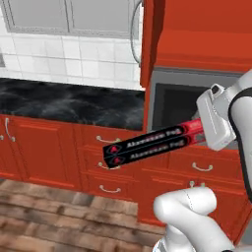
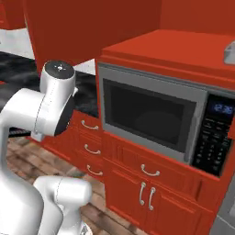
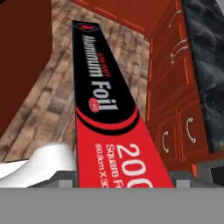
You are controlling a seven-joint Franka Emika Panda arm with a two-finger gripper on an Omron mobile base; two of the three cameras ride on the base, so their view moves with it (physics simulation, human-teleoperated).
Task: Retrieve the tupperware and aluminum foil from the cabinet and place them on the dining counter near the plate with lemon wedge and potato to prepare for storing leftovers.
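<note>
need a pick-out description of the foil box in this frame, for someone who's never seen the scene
Start at the built-in microwave in the red cabinetry. Just left of it, in front of the red drawers, the gripper holds the aluminum foil by one end, in mid-air. It is the long slim black box with white lettering and a red end in the gripper.
</note>
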